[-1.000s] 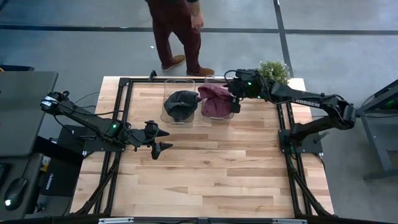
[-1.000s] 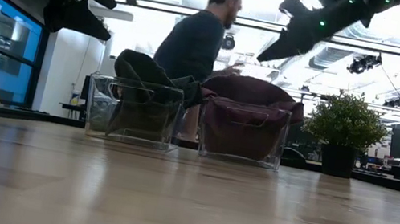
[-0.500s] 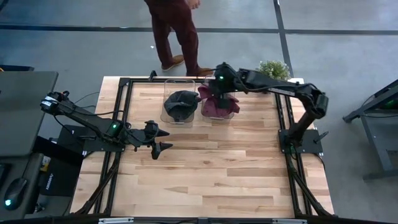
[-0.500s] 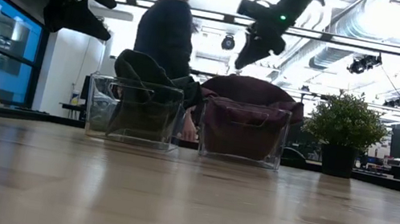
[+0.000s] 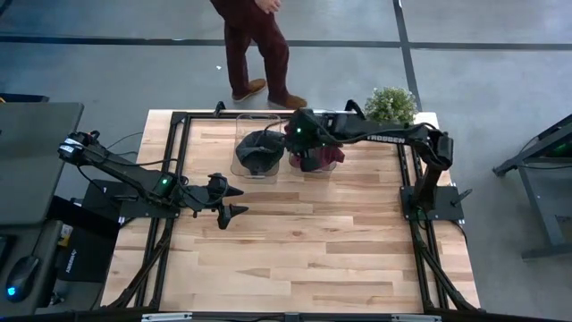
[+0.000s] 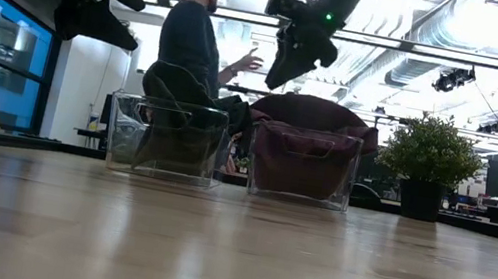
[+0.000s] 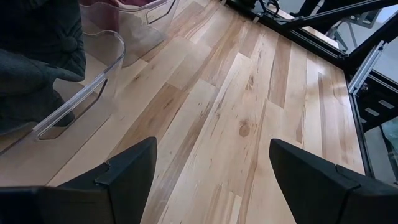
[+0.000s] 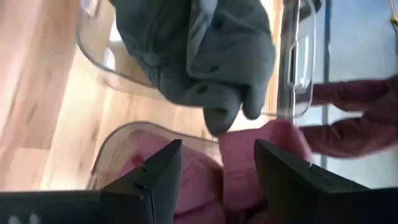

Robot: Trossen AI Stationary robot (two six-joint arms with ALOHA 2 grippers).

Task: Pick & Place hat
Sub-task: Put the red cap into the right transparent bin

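Observation:
Two clear bins stand at the table's far middle. The left bin (image 5: 239, 166) holds a dark grey hat (image 5: 259, 150), the right bin (image 6: 346, 176) a maroon hat (image 5: 318, 156). Each hat bulges above its bin's rim. My right gripper (image 6: 278, 75) hangs open above the right bin, slanting down, clear of both hats. In its wrist view my right gripper (image 8: 217, 165) has the grey hat (image 8: 199, 56) ahead and the maroon hat (image 8: 249, 146) between its fingers' line. My left gripper (image 5: 231, 201) waits open over the table's left middle.
A potted plant (image 5: 393, 103) stands at the far right corner beside the maroon bin. A person (image 6: 189, 43) stands just past the far edge, behind the bins, with a hand raised. Bare wood (image 5: 304, 250) fills the table's near half.
My right gripper has swept toward the table's left along the far edge, from beyond the maroon bin's right side to above that bin, and has tipped down more steeply. The person behind has shifted their upper body toward the left. Both hats lie as before.

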